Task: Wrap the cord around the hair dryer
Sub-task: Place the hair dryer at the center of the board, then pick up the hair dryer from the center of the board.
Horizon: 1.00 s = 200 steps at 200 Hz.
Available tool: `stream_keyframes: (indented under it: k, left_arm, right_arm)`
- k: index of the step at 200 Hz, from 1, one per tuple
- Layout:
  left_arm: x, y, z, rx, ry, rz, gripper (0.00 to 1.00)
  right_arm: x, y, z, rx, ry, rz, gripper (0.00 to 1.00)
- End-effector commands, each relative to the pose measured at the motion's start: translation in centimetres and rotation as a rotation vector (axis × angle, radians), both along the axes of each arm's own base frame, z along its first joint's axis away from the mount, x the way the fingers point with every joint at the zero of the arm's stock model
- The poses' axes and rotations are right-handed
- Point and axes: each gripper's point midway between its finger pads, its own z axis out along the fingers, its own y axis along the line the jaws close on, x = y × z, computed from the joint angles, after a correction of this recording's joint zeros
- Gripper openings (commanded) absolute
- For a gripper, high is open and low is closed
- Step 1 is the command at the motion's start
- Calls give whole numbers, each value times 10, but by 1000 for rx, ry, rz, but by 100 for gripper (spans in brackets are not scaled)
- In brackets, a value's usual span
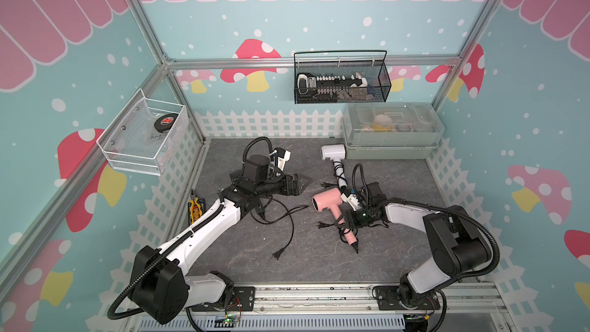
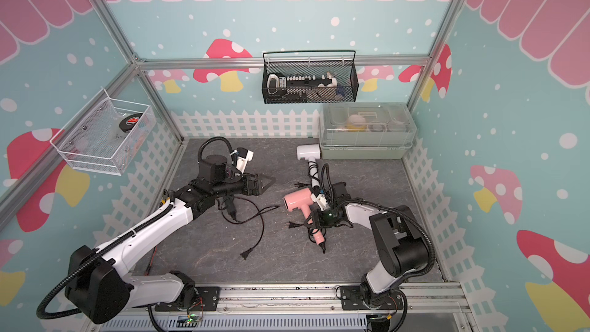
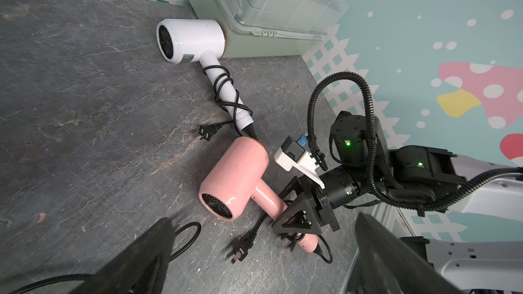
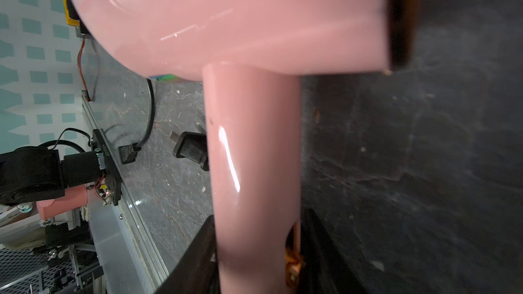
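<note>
The pink hair dryer (image 1: 325, 201) lies on the grey table. Its black cord (image 3: 325, 253) is looped round the lower handle, and its plug (image 1: 319, 225) lies loose beside it. My right gripper (image 1: 346, 218) straddles the pink handle (image 4: 254, 151); a thin gap shows on one side, so the jaws stand slightly open. My left gripper (image 1: 301, 183) hovers wide open to the dryer's left with nothing between its fingers (image 3: 135, 264). A white hair dryer (image 1: 333, 152), with its cord wound on its handle, lies behind.
A loose black cord (image 1: 281, 218) with a plug (image 1: 277, 254) sprawls under the left arm. A lidded storage box (image 1: 392, 142) stands at the back right. A black wire basket (image 1: 341, 78) and a white mesh basket (image 1: 143, 135) hang on the walls. A yellow tool (image 1: 195, 209) lies at the left edge.
</note>
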Motion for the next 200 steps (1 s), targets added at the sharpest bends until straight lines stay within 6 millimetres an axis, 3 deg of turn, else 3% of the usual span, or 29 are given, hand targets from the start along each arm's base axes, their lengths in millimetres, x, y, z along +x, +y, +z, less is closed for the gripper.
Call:
stream_keyframes:
  k: [1,39,81,118,165,200]
  left_arm:
    - [-2,6,1,2,-15,27,99]
    - [-4,13,-4,-2,-11,67,99]
    - [-9,26,-9,13,-17,125,99]
    - [-12,48,-31,63,27,244,99]
    - [-1,112,-66,274,129,556,99]
    - [20,151,-92,336,284,696,99]
  right_arm:
    - [-15,-22,-7,-121,15,-19,70]
    - [-6,-28,29,-138,-82,-64,98]
    - [12,-27,65,-110,-201,-109,99]
    - [23,-25,82,-95,-250,-138,99]
    - [33,-15,114,-33,-304,-132,99]
    - [37,-7,119,-45,-304,-72,99]
